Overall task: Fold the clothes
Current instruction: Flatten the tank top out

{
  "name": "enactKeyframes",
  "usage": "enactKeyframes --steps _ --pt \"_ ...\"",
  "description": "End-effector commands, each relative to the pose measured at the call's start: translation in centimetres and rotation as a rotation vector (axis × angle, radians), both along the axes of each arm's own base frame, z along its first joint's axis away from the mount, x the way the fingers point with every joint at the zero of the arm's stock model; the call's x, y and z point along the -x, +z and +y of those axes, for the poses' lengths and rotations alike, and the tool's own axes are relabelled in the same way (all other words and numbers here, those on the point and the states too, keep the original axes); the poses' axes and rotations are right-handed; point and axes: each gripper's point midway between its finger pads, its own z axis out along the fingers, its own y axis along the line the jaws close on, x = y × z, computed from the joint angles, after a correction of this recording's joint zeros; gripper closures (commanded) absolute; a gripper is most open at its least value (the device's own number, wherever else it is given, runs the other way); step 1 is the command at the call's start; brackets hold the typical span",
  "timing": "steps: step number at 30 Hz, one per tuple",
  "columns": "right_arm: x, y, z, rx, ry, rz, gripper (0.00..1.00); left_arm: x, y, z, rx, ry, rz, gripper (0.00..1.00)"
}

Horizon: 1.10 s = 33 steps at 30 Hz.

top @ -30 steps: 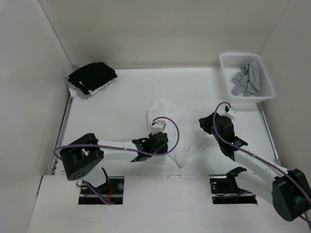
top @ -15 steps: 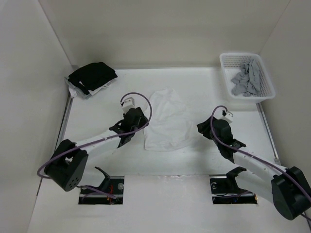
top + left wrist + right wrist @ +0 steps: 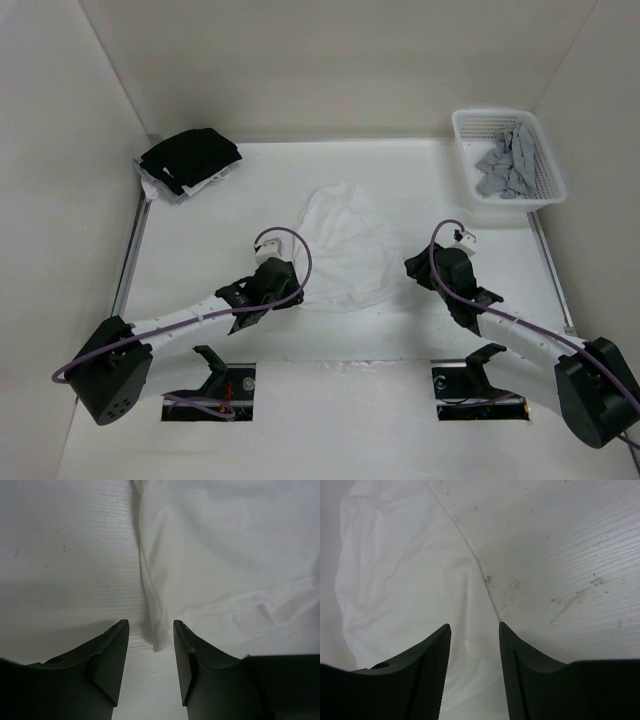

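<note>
Lying flat on the table, the white camisole rests between both arms. The left gripper holds its fingers apart, clamping nothing, with the camisole's near corner tip between them. The right gripper also stands parted, straddling the camisole's edge and gripping nothing.

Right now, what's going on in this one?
Two robot arms are working on a white top that lies spread and a little wrinkled on the table between them. The left gripper is open at the top's near left corner, with the fabric edge running between its jaws. The right gripper is open over the top's right edge. Neither is gripping anything. A grey garment sits in a basket at the far right, and a black stack at the far left.
</note>
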Motion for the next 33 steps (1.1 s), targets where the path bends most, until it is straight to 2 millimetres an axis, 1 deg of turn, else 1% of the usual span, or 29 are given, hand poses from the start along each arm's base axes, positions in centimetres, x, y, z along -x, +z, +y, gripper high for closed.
enactKeyframes --steps 1,3,9,13,17,22,28,31,33 --pt "-0.7 1.0 0.5 -0.01 0.012 -0.053 0.52 -0.4 1.8 -0.8 0.085 0.022 -0.028 0.61" --pt "-0.7 0.9 0.6 -0.01 0.015 -0.05 0.52 -0.4 2.0 -1.2 0.084 0.009 -0.027 0.62" --pt "-0.6 1.0 0.5 -0.014 0.013 -0.053 0.52 0.3 0.5 -1.0 0.041 -0.002 0.017 0.67" --pt "-0.6 0.7 0.5 -0.009 0.014 -0.046 0.52 0.5 0.2 -1.1 0.035 -0.007 0.023 0.65" --pt "-0.7 0.6 0.6 -0.005 0.015 -0.041 0.52 0.2 0.3 -1.6 0.039 -0.012 0.017 0.62" --pt "-0.7 0.5 0.6 -0.005 0.014 -0.039 0.52 -0.2 0.0 -2.0 0.038 -0.014 0.02 0.62" --pt "-0.6 0.5 0.6 -0.006 0.013 -0.038 0.52 -0.6 0.7 -3.0 0.07 -0.026 0.009 0.62" --pt "-0.6 0.5 0.5 -0.009 0.012 -0.04 0.52 -0.5 0.5 -3.0 0.067 -0.029 0.013 0.7" --pt "-0.5 0.6 0.5 -0.013 0.011 -0.042 0.52 -0.2 0.3 -2.8 0.06 -0.028 0.023 0.79"
